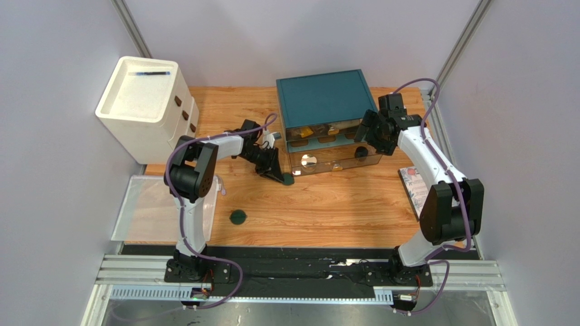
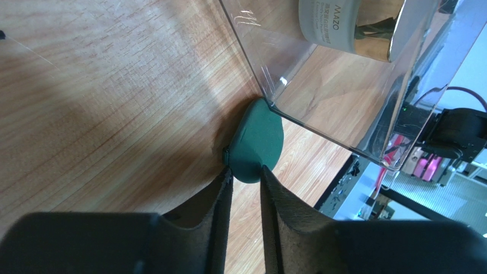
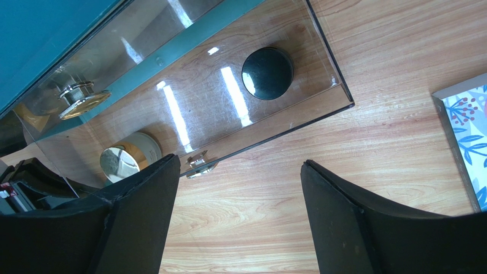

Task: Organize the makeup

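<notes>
Disc [image 2: 257,142], dark green and flat, stands tilted on the table [image 1: 340,210], its far edge pressed into the outer front corner of the clear drawer [image 2: 268,51]. The left gripper [image 2: 246,172] has its jaws drawn to a narrow slot, and the near rim of the disc sits right at the fingertips [image 2: 227,180]. Whether the pads actually clamp the rim or only touch it cannot be told from here. The step in hand appears to be picking up this disc so it can go into the drawer. To do it well, seat the rim deeper between the pads before lifting, since a grip on the edge alone would likely let a thin, smooth disc pivot or slip. Draw it back from the corner first, then raise it above the drawer wall to avoid snagging. The right gripper [image 3: 240,171] hangs spread wide and empty over the drawer front, near a dark jar [image 3: 267,73] lying inside. A second disc [image 1: 237,217] lies flat on the table, well apart from both arms.
</notes>
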Robot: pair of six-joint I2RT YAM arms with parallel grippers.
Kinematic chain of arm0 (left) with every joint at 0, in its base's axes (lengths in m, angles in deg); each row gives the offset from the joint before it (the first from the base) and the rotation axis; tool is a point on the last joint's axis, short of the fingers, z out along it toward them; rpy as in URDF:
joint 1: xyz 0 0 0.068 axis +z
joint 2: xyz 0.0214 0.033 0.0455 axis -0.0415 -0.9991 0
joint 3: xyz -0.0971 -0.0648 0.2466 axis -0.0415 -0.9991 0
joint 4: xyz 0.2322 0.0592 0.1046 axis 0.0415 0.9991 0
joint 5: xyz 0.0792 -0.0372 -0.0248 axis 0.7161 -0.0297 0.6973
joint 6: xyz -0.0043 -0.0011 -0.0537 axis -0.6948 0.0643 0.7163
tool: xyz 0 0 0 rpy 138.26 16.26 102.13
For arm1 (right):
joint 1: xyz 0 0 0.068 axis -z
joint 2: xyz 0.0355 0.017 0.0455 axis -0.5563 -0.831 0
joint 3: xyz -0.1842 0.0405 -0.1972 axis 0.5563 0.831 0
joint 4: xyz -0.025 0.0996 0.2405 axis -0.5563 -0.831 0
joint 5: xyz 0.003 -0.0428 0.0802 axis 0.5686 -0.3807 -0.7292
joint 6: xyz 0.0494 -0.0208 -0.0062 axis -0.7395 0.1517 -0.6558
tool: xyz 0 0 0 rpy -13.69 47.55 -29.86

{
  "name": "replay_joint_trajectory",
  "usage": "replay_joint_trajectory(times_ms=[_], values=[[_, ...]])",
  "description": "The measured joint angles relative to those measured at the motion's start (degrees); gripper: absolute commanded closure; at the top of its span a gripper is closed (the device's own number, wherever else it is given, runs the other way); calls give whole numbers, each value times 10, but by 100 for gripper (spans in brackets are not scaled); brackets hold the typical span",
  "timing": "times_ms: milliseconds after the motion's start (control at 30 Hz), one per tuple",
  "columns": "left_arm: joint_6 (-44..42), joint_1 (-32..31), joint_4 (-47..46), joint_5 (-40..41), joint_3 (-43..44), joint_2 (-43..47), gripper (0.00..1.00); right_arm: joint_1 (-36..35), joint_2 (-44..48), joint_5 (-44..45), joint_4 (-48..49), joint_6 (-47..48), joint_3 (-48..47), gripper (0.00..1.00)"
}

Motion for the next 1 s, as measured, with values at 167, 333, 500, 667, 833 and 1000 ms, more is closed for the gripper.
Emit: replay_joint_trajectory(times_ms=[167, 333, 500, 667, 833, 1000], values=[[0, 0, 1, 4, 0, -4, 82, 2, 8, 0, 5, -2, 10, 20], [-4, 0, 2, 8, -1, -3, 85, 2, 16, 0, 6, -2, 17, 20], [-15, 0, 12, 32, -16, 22, 87, 2, 21, 0, 6, -4, 18, 20], [-24, 0, 30, 52, -19, 74, 88, 2, 21, 0, 7, -4, 19, 21], [-26, 1, 40, 56, -13, 127, 88, 2, 21, 0, 7, -4, 19, 21], [-26, 1, 49, 45, 16, 158, 88, 2, 21, 0, 9, -4, 19, 21]])
